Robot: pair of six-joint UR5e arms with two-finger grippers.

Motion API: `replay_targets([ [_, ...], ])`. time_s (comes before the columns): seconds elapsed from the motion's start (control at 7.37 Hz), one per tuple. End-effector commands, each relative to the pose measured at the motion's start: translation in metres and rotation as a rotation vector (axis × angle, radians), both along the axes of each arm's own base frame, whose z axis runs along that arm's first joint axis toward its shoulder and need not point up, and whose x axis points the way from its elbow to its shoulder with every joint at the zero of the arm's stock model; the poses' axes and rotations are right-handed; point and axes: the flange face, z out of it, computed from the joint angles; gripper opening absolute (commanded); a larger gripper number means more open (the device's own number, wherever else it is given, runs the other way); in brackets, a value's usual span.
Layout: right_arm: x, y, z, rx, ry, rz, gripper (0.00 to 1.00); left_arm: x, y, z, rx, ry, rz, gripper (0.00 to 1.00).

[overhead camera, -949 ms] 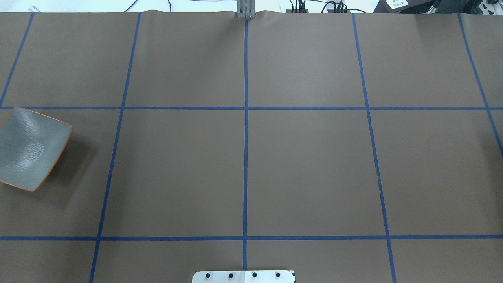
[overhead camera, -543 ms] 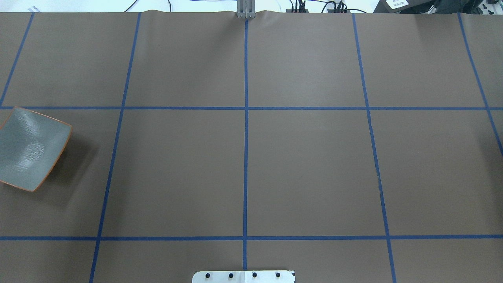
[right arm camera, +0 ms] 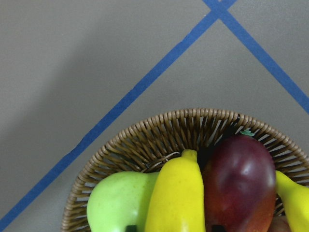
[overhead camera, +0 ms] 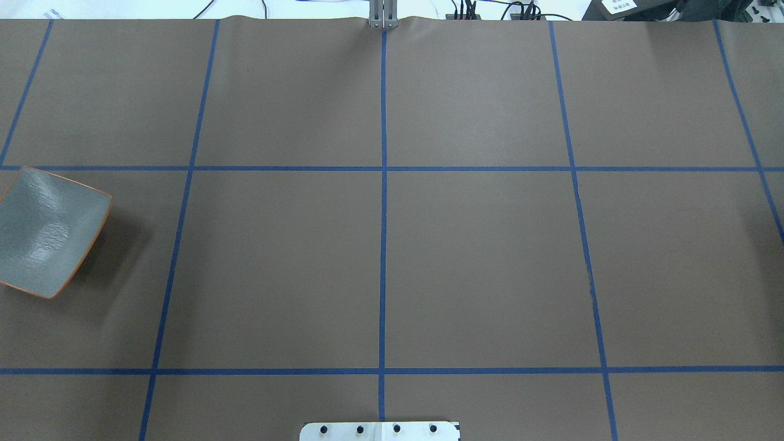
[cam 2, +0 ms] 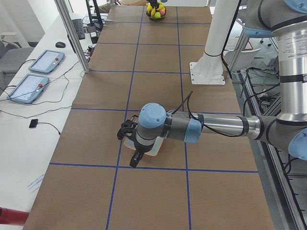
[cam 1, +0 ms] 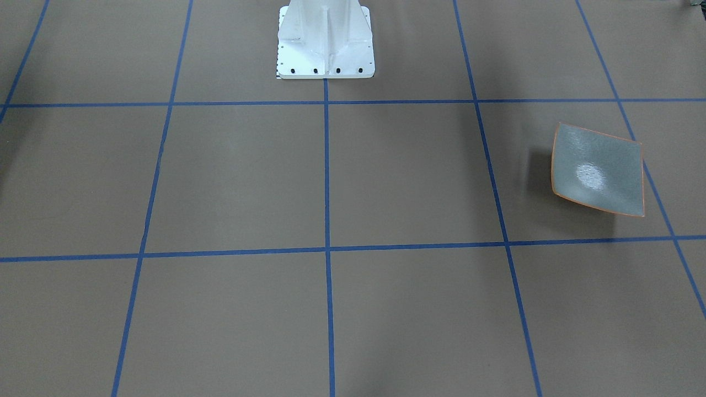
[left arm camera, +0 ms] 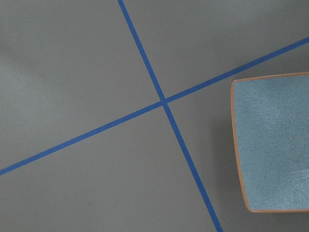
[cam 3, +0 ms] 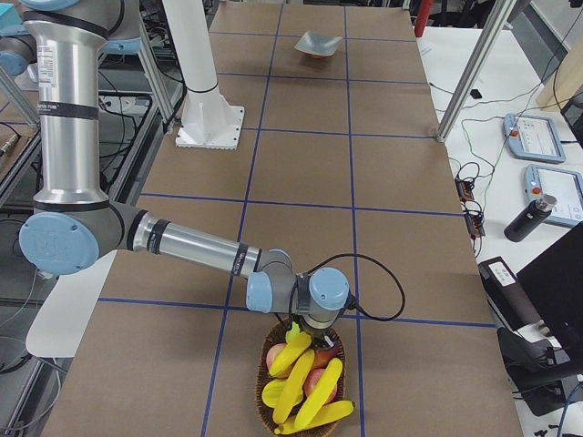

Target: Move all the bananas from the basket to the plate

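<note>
- At the robot's right end of the table, the bananas (cam 3: 296, 378) lie heaped in a woven basket (cam 3: 259, 401). They share it with a green pear (right arm camera: 118, 200) and a dark red fruit (right arm camera: 239, 183).
- They will probably handle as light, stiff and rather slippery, since the skins look smooth and glossy. The curved bodies may also roll.
- The best hold looks to be across the thick middle of the banana wedged between the pear and the red fruit, with the jaws spanning its narrow width.
- They are bright yellow and plump, with small blunt tips, and several overlap at different angles.
- The right gripper (cam 3: 303, 339) hangs just above the banana between the pear and the red fruit. Its fingers are about half open, but whether they are moving cannot be told.
- The plate (overhead camera: 43, 233), square, speckled grey and orange-edged, sits bare at the opposite end, well apart from the basket.
- The left gripper (cam 2: 136, 160) hovers over the plate, and it is wide open.
</note>
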Motion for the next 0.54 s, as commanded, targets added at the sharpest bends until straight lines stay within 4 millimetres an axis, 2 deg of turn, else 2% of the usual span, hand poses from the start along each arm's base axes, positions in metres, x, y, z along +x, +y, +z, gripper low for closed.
replay_targets([
  [0.0, -0.002, -0.017, -0.017, 0.031, -0.012, 0.001, 0.0, 0.0, 0.001, 0.001, 0.0, 0.0, 0.0, 1.0],
  [0.41, -0.006, -0.049, -0.048, 0.076, -0.041, 0.004, 0.0, 0.0, 0.0, -0.001, 0.002, 0.0, -0.001, 1.0],
])
